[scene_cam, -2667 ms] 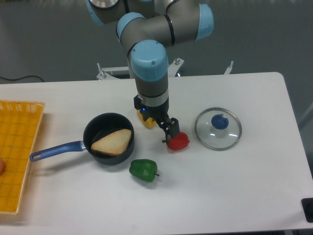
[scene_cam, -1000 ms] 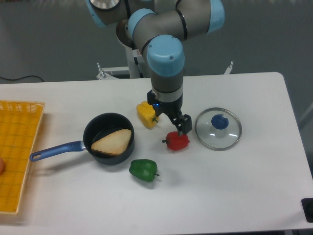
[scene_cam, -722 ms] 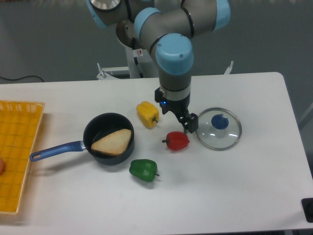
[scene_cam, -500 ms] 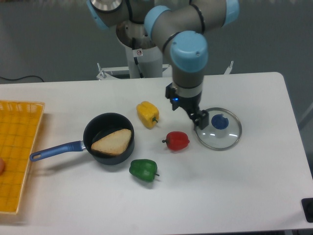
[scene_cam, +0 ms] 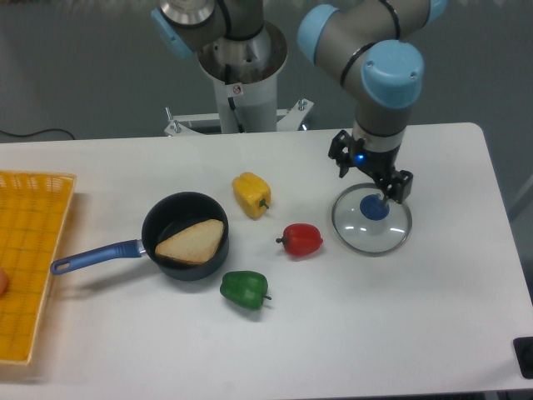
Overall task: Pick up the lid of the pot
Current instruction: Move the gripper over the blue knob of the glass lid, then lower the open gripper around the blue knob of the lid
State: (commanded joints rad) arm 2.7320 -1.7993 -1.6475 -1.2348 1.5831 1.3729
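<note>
The gripper point(scene_cam: 370, 181) stands open, its two dark fingertips spread apart with nothing visible between them. It appears above the back part of the pot lid point(scene_cam: 365, 238), a round clear disc with a silvery rim lying on the right side of the table. A blue knob point(scene_cam: 375, 208) at the lid's middle shows just below the gap between the fingertips. Part of the lid's far rim is hidden behind the fingers. How high the fingers hang over the lid I cannot tell.
Left of the lid lie a red pepper point(scene_cam: 301, 240), a yellow pepper point(scene_cam: 251, 195) and a green pepper point(scene_cam: 245, 289). A black pan point(scene_cam: 186, 272) with a blue handle holds a piece of bread. An orange crate point(scene_cam: 50, 183) stands at the left edge.
From near the yellow and red peppers, the gripper has travelled right to the lid, staying open. The yellow pepper, partly covered before, is in full view. The lid and the other objects have not moved.
</note>
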